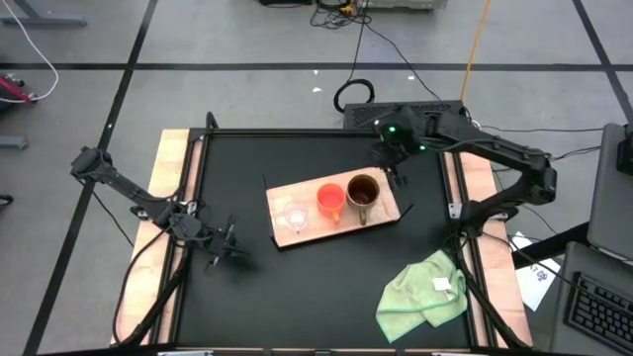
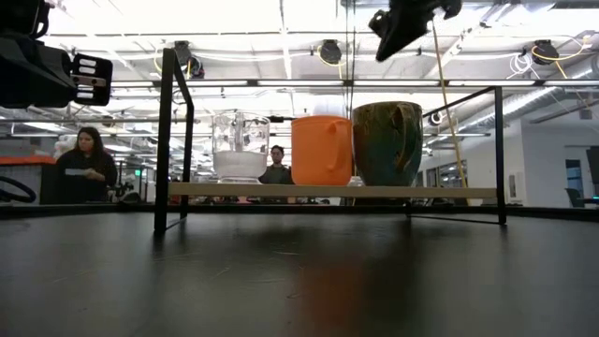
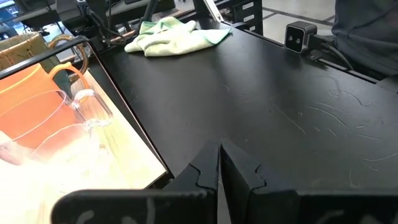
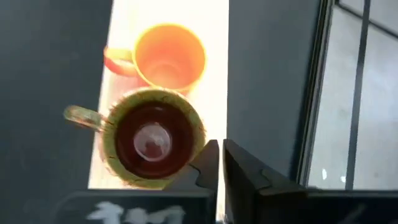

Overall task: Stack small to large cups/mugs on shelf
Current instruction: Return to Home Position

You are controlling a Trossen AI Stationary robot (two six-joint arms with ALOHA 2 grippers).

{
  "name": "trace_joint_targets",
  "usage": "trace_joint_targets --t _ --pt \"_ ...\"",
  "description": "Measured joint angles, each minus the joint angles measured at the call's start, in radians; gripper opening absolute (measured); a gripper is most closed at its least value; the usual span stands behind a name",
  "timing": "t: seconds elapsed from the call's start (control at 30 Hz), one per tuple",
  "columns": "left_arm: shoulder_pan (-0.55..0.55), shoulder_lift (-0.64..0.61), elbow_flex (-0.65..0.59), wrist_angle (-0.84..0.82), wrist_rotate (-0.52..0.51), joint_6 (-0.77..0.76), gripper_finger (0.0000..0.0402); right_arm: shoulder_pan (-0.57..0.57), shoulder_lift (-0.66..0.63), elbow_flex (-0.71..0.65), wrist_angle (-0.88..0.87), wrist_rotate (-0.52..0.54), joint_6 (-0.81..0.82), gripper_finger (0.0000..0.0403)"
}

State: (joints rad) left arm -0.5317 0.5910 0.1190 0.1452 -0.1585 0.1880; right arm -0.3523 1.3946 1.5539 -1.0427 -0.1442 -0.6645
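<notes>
Three cups stand in a row on the light wooden shelf (image 1: 307,235), which rests raised on a black frame (image 2: 167,140). They are a clear glass cup (image 1: 295,216), an orange cup with a handle (image 1: 330,201) and a dark brown mug (image 1: 363,191). My right gripper (image 1: 399,181) hangs shut above the shelf's far right end, just beside the brown mug (image 4: 152,140) and clear of it. My left gripper (image 1: 240,251) is shut and empty, high over the black tabletop to the left of the shelf, near the glass cup (image 3: 62,124).
A light green cloth (image 1: 425,289) lies crumpled at the table's near right. A small camera (image 3: 298,35) sits at the table's near edge. People stand in the room beyond the table (image 2: 86,154). Bare black tabletop lies in front of the shelf.
</notes>
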Motion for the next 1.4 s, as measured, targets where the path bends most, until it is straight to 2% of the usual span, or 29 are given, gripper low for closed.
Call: trace_joint_targets --t 0.13,0.47,0.6,0.73,0.87,1.0,1.17,1.27,1.33,1.4 --pt "0.0 0.0 0.0 0.005 0.0 -0.003 0.0019 0.008 -0.081 -0.063 0.05 -0.054 0.04 0.0002" --pt "0.004 0.0 0.0 0.077 -0.039 0.053 0.0003 0.081 -0.328 -0.291 0.134 -0.04 0.18 0.0" --pt "0.004 0.0 0.0 0.116 -0.098 0.049 0.0003 0.143 -0.442 -0.372 0.165 -0.028 0.245 0.0" --pt "0.004 -0.002 0.0 0.167 -0.144 0.097 0.0002 0.194 -0.559 -0.432 0.175 0.045 0.348 0.0" --pt "0.004 -0.028 0.002 0.211 -0.23 0.139 0.0002 0.242 -0.671 -0.494 0.186 0.043 0.425 0.0" --pt "0.009 -0.06 0.032 0.189 -0.244 0.162 0.0001 0.286 -0.754 -0.562 0.201 0.044 0.474 0.0" --pt "0.039 -0.086 0.092 0.141 -0.277 0.167 0.0001 0.315 -0.852 -0.649 0.201 0.13 0.511 0.0" --pt "0.058 -0.101 0.118 0.079 -0.296 0.165 0.0001 0.325 -0.904 -0.702 0.203 0.142 0.528 0.0" --pt "0.071 -0.116 0.123 0.057 -0.336 0.156 0.0001 0.331 -0.94 -0.736 0.206 0.141 0.534 0.0" --pt "0.085 -0.136 0.122 0.063 -0.423 0.13 0.0001 0.337 -0.98 -0.767 0.205 0.141 0.54 0.0"
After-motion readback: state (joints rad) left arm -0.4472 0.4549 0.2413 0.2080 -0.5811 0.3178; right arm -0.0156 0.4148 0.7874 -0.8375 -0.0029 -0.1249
